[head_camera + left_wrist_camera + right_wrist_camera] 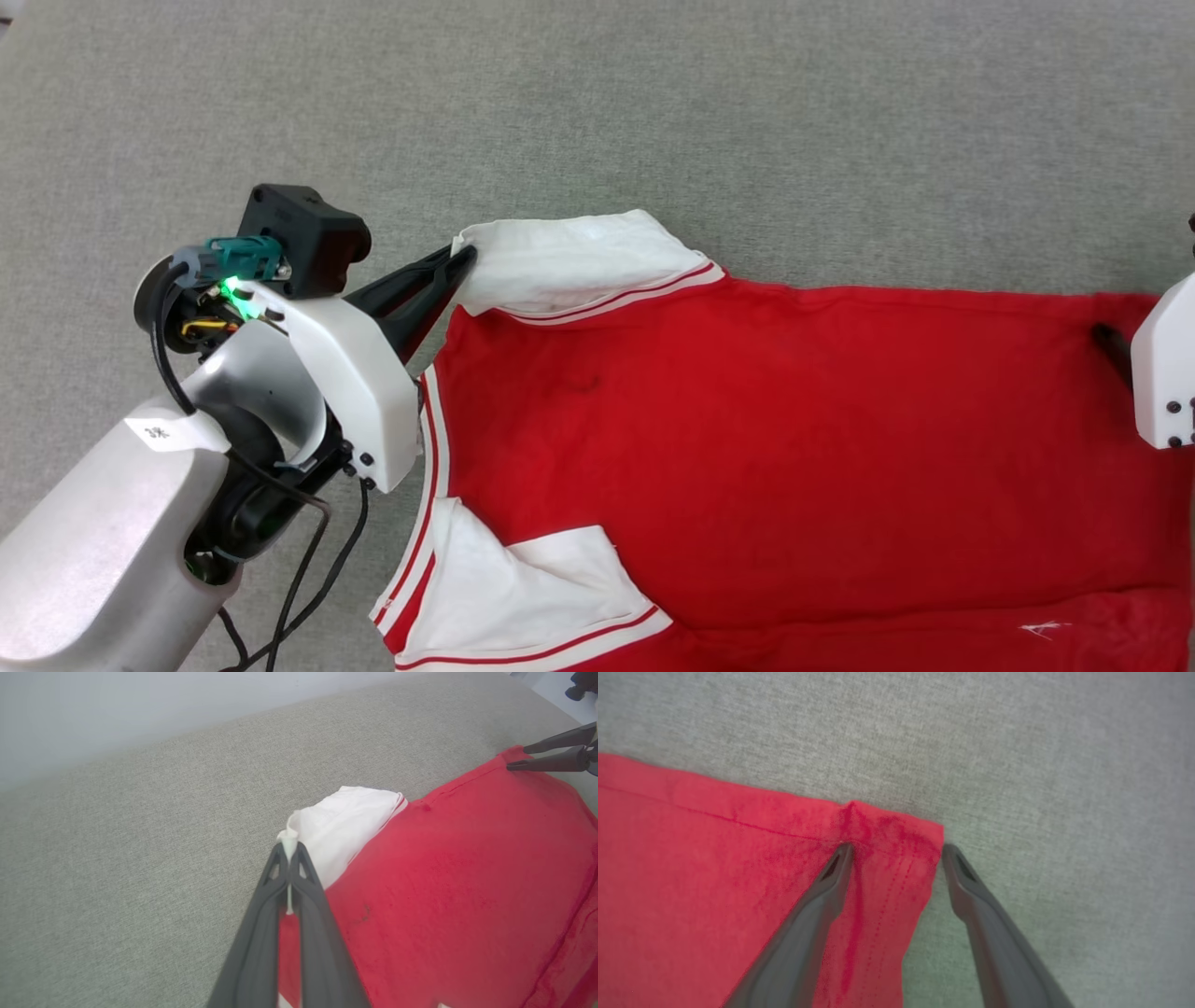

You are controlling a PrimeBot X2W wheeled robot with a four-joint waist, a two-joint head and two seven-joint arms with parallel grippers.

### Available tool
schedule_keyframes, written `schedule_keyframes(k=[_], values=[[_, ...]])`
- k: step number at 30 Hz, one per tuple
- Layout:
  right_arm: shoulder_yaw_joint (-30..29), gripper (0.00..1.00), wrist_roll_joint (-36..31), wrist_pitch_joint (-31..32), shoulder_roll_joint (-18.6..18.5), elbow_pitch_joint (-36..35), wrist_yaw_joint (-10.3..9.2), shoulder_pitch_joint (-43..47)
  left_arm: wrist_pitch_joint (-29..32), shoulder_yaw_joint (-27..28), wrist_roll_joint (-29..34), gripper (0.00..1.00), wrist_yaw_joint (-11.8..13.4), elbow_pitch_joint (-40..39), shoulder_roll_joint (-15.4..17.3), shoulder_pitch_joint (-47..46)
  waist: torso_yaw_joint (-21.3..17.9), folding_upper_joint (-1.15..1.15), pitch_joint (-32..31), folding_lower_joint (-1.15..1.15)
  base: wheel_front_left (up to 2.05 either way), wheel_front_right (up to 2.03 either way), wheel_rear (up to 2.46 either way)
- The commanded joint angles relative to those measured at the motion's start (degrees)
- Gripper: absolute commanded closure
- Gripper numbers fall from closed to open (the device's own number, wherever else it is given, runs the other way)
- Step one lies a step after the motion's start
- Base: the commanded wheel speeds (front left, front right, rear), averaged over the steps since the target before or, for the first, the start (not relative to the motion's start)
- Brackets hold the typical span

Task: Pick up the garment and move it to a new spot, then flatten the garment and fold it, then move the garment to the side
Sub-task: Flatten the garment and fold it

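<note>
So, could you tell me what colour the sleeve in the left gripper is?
The sleeve is white with red-and-white striped trim; the head view shows it best.

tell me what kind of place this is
Probably an indoor cloth-folding test bench: a wide grey woven-fabric surface, a plain pale wall behind it, and a red jersey-style shirt with white short sleeves spread on it.

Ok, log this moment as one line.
left gripper: shut on white sleeve of red jersey | right gripper: open, fingers straddling hem corner | jersey: spread out on grey fabric surface
</note>
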Motion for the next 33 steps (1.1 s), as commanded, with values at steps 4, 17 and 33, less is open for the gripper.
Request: schedule_keyframes(k=[4,17,33], values=[[2.85,0.27,1.57,0.73,-0.02,3.42,-0.04,1.47,-0.96,0.02,0.34,1.0,0.02,0.23,-0.58,-0.47,1.2,0.0,0.91,0.0,0.0,0.0,0.0],[2.82,1.0,3.96,-8.9,-0.19,6.25,-0.05,2.46,-4.41,0.5,0.61,1.0,1.61,4.14,-1.35,2.4,0.51,0.0,-4.36,0.0,0.0,0.0,0.0],[-3.48,1.0,9.88,-20.19,3.48,2.45,-0.05,13.7,-6.3,-0.54,-1.42,1.0,5.51,2.28,0.5,15.05,-0.34,0.0,-15.96,0.0,0.0,0.0,0.0]])
